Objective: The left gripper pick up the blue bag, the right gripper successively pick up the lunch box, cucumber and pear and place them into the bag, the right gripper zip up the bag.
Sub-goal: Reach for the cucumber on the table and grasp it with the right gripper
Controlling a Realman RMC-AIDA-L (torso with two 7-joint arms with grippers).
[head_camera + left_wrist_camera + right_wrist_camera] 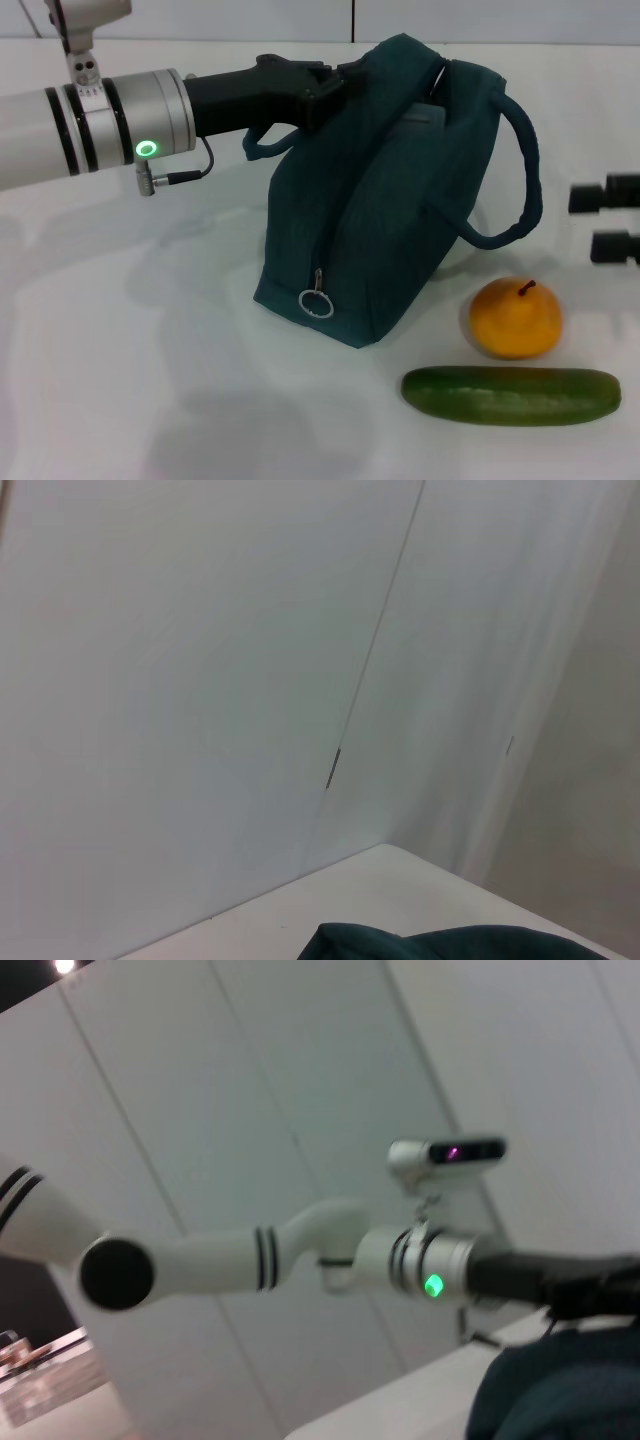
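Head view had the blue bag point(385, 190) standing on the white table point(130, 380), centre of the scene, leaning a little, its top rim caught by the left gripper point(335, 85), which came in from the left at bag-top height. Fingers were buried in the fabric, pinching the rim as far as I could judge; the exact pinch point was hidden by the cloth. Likely reason for that hold: keep the mouth propped up and the bag steady so the other arm could load it. 1 handle loop point(520, 170) hung free on the right side, a second loop point(268, 145) drooped under the left gripper. Zip pull ring point(316, 303) sat low on the front face, at the bottom end of the zip line, so my read was the bag was unzipped. Interior wasn't visible, so I couldn't tell what was in it; no lunch box showed anywhere on the table. Pear point(516, 318) sat just right of the bag's base, cucumber point(512, 394) lay just in front of the pear, both outside the bag. Right gripper point(605, 222) was at the far right edge, well apart from the bag, 2 dark fingertips spread with a gap between them, holding nothing. Right wrist view only showed the left arm point(300, 1250) and a corner of the bag.
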